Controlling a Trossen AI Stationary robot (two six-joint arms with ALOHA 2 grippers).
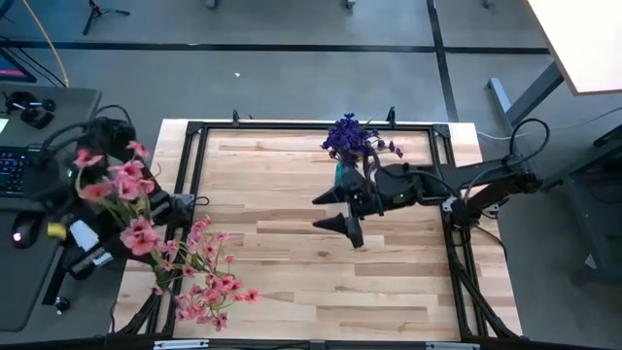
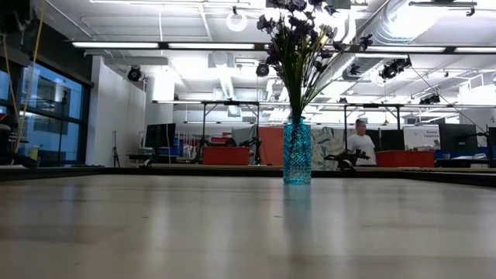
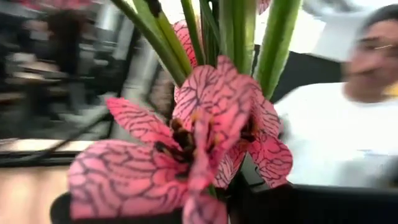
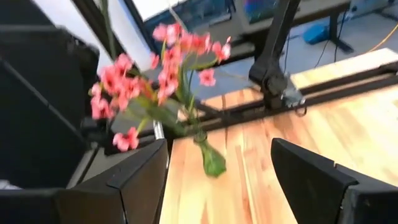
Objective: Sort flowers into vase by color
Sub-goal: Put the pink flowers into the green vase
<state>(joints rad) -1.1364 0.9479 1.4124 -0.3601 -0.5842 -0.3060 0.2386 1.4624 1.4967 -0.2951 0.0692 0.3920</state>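
While the right gripper point(image 1: 342, 208) hangs spread over the bench point(image 1: 292, 272) middle, purple flowers point(image 1: 348, 136) stand in the blue vase point(image 2: 297, 152) — left gripper's state I cannot tell.

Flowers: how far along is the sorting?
Done: the purple flowers stand in the blue vase at the table's far edge. In hand: nothing in the right claw, open over the middle; a pink bunch hangs by the left arm, hold unclear. Left: pink flowers lean in a green vase near the left side, so pink looks unfinished.
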